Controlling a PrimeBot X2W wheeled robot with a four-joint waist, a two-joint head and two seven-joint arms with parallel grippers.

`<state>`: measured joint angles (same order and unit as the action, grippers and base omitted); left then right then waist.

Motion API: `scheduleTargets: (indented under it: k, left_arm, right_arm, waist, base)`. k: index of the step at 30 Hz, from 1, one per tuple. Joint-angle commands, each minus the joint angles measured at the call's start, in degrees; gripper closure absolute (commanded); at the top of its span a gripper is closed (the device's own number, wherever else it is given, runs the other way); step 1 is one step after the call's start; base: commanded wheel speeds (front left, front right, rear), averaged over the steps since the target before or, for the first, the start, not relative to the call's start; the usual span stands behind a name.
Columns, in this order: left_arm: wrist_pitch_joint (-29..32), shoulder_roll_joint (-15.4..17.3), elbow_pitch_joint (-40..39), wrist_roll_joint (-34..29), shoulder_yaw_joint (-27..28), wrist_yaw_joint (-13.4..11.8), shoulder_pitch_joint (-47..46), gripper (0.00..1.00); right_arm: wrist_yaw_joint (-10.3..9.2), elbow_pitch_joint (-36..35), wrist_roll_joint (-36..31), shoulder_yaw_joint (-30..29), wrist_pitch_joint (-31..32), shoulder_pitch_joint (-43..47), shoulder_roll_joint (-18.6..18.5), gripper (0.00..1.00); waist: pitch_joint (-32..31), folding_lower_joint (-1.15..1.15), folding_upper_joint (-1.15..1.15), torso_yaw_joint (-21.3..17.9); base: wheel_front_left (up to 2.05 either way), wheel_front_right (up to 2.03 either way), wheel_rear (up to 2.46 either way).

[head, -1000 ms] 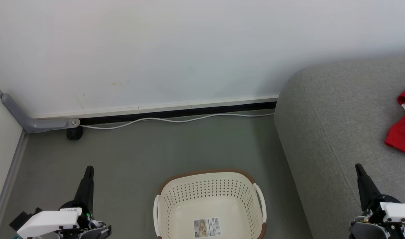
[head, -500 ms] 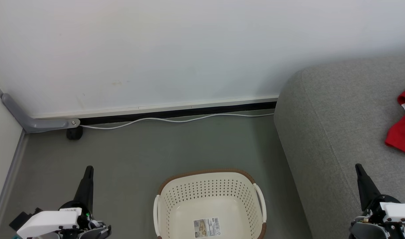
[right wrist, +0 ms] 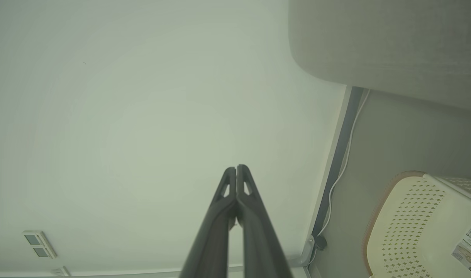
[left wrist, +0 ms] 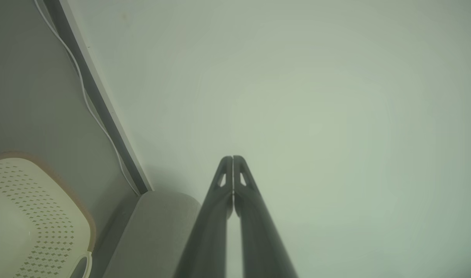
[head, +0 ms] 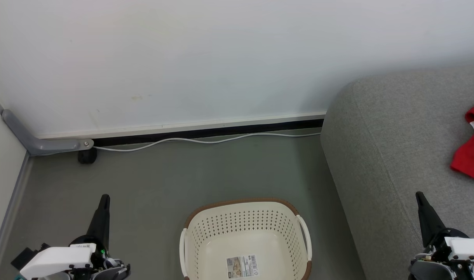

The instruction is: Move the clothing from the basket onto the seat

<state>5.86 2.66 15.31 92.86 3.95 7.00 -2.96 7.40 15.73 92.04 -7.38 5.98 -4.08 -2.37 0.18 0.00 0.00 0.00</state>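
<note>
The cream basket (head: 244, 217) stands on the floor at the bottom centre, holding nothing but a paper label (head: 241, 266). Red clothing (head: 472, 149) lies on the grey seat (head: 380, 136) at the right edge, partly cut off by the frame. My left gripper (head: 104, 198) is at the lower left, left of the basket, shut and holding nothing; its tips (left wrist: 232, 158) meet in the left wrist view. My right gripper (head: 419, 194) hangs over the seat at the lower right, also shut, its tips (right wrist: 236, 168) together in the right wrist view.
A white wall fills the back, with a dark skirting strip and a white cable (head: 206, 140) along its foot. A grey bracket with a black wheel (head: 87, 155) sits at the left corner. Grey floor (head: 175, 179) lies between the basket and the wall.
</note>
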Motion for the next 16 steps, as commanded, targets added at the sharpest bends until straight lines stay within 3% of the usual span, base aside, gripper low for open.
scheduleTargets:
  k: [1, 16]
  left_arm:
    - [0.15, 0.67, -1.29, -0.21, 1.98, 0.48, -3.18, 1.0]
    - [0.25, 0.58, -1.28, -0.31, 2.11, 0.48, -3.19, 1.0]
  right_arm:
    - [0.09, -1.71, 0.16, 0.89, 0.47, -2.1, -0.58, 1.0]
    - [0.09, -1.71, 0.14, 0.87, 0.49, -2.1, -0.56, 1.0]
  waist:
    - [0.0, 0.0, 0.0, 0.0]
    - [0.0, 0.0, 0.0, 0.0]
  base:
    - [0.0, 0.0, 0.0]
    - [0.0, 0.0, 0.0]
